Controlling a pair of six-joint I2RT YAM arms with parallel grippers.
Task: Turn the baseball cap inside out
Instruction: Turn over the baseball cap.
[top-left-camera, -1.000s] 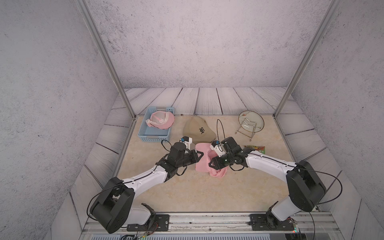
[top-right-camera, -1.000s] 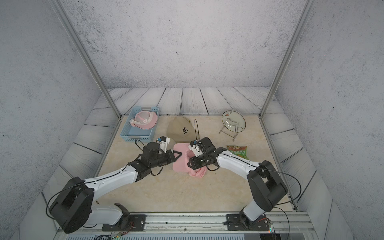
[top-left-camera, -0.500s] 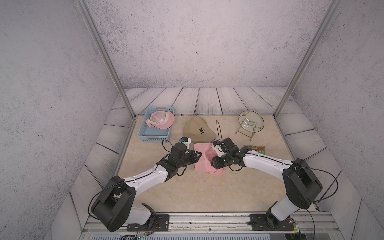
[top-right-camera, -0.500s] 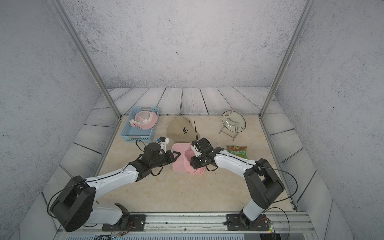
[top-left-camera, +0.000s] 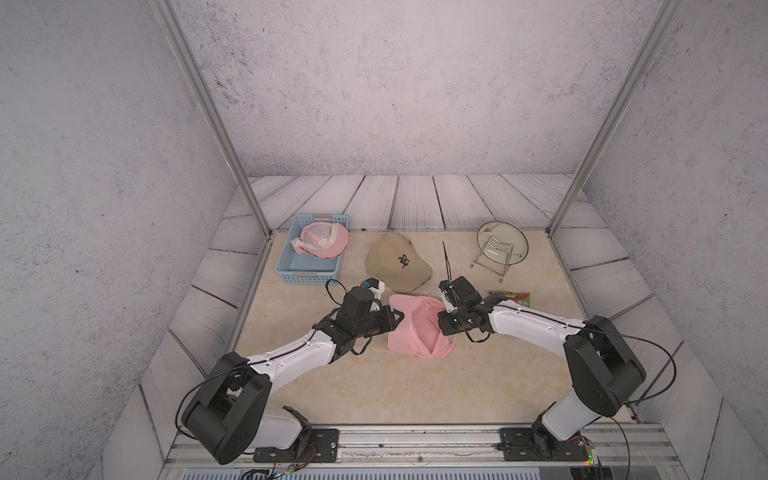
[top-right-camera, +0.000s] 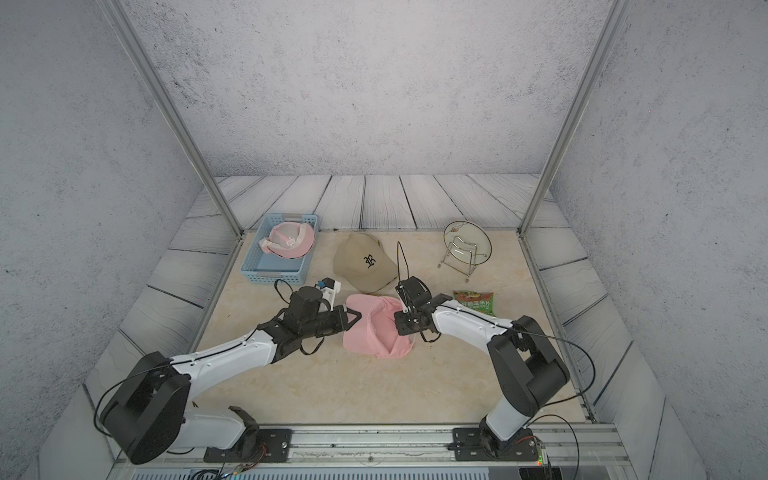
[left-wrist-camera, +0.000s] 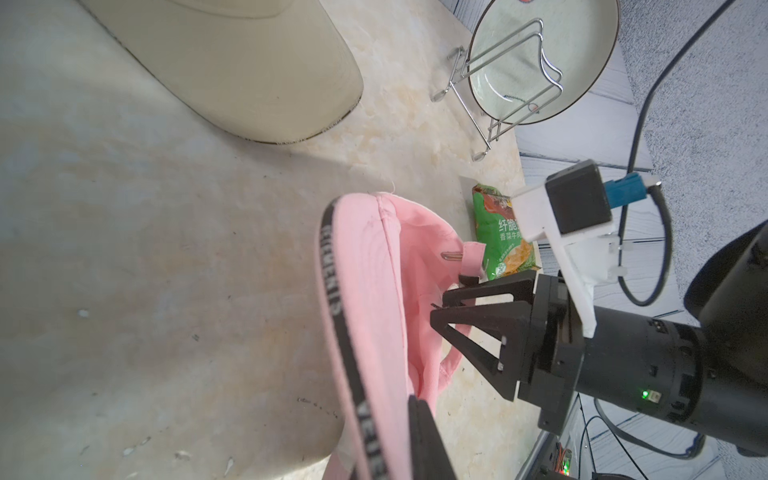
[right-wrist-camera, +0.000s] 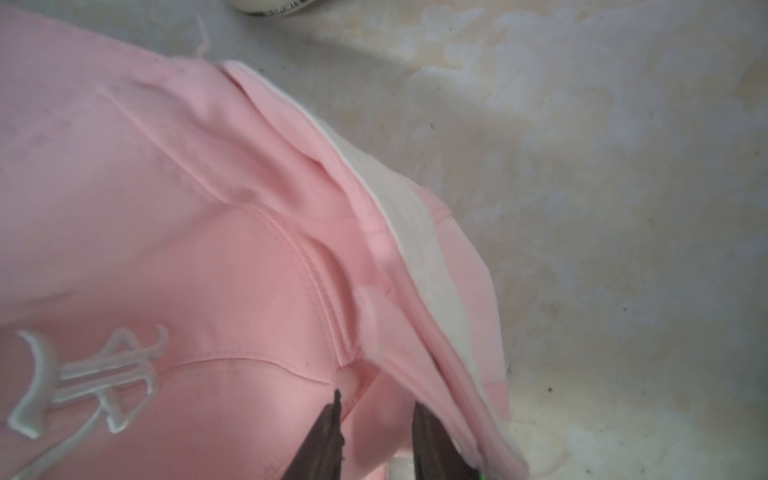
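Observation:
The pink baseball cap lies opening-up at mid table between my two arms. My left gripper is shut on the cap's brim. In the left wrist view its fingers pinch the black-edged brim of the cap. My right gripper reaches in from the opposite side, its tips inside the crown. In the right wrist view its gripper is part open around a fold of the cap near the top button, beside the white embroidered logo.
A tan cap sits just behind the pink one. A blue basket at back left holds another pink cap. A glass plate in a wire rack stands at back right. A green snack packet lies by my right arm.
My right gripper's jaws have narrowed around the cap's fabric and it has shifted a little to the right. The left gripper has stayed shut on the brim.

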